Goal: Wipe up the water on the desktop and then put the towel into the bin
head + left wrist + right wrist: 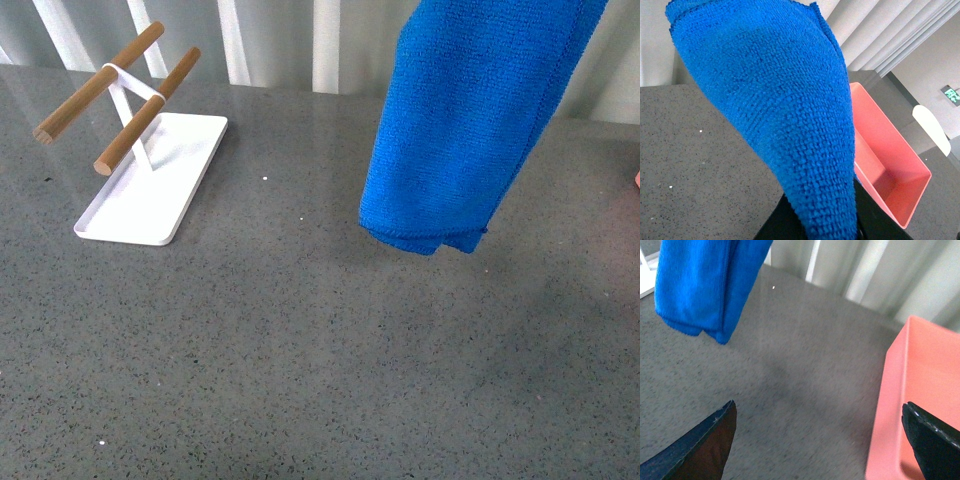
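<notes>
The blue towel [465, 120] hangs in the air above the right half of the dark speckled desktop [300, 350], its lower edge clear of the surface. My left gripper [822, 225] is shut on the towel [780, 100], which drapes over the jaws and hides them. The pink bin [885, 170] stands on the desktop just beyond the towel in the left wrist view. My right gripper [820, 435] is open over the desktop beside the bin [920, 390], one fingertip [932, 440] over the bin's rim. The towel [700, 280] hangs apart from it.
A white tray [150, 190] bearing a stand with two wooden bars [145, 95] sits at the back left. Pale vertical slats [270, 35] run behind the desktop. A sliver of the bin shows at the front view's right edge [637, 180].
</notes>
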Robot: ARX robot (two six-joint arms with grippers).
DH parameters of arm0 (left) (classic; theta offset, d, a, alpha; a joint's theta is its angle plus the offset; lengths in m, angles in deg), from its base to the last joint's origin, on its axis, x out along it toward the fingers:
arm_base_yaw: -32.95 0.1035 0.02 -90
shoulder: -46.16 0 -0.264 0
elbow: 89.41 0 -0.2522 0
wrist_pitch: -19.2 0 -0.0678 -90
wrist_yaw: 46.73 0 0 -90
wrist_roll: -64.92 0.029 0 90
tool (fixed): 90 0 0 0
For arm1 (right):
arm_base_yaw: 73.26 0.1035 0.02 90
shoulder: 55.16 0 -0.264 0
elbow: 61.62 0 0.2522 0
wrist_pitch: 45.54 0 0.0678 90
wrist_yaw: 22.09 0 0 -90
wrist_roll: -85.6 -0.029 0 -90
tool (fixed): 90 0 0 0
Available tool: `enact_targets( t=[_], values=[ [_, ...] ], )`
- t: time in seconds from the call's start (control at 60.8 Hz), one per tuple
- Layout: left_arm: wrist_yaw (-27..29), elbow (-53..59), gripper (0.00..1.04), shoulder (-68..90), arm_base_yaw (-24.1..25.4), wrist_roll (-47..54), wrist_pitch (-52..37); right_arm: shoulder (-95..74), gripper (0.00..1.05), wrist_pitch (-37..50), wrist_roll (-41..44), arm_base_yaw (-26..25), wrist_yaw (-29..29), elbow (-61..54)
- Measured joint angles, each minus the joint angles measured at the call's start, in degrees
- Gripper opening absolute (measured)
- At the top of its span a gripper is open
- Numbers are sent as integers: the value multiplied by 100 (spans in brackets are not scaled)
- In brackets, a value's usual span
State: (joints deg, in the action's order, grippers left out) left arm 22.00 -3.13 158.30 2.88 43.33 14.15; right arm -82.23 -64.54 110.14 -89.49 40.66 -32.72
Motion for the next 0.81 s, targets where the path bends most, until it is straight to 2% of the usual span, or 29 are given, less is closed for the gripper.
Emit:
enact_targets(
  t=[0.066, 0.164, 0.329, 0.46, 0.592, 0.806],
  values=[
    [0, 0, 8, 0, 2, -15, -13, -730, 98, 581, 68, -151, -247, 389],
    [-4, 0, 8, 0, 0, -26, -28, -1683, 98, 1025, -90, -70, -503, 776],
    [-26, 0, 8, -9, -4, -170, -59, -3222, 98, 1580, -997, 643, -752, 1032],
    [-39, -13, 7, -13, -4, -317, -76, -3884, 98, 2367, -1661, 1453, -555, 1036],
    [-66, -39, 7, -42, -20, -468, -103, -4424, 98, 3115, -1882, 2124, -214, 1086],
    [-94, -98, 7, -107, -79, -601, -105, -4957, 98, 3552, -1814, 2559, 175, 1283]
  ],
)
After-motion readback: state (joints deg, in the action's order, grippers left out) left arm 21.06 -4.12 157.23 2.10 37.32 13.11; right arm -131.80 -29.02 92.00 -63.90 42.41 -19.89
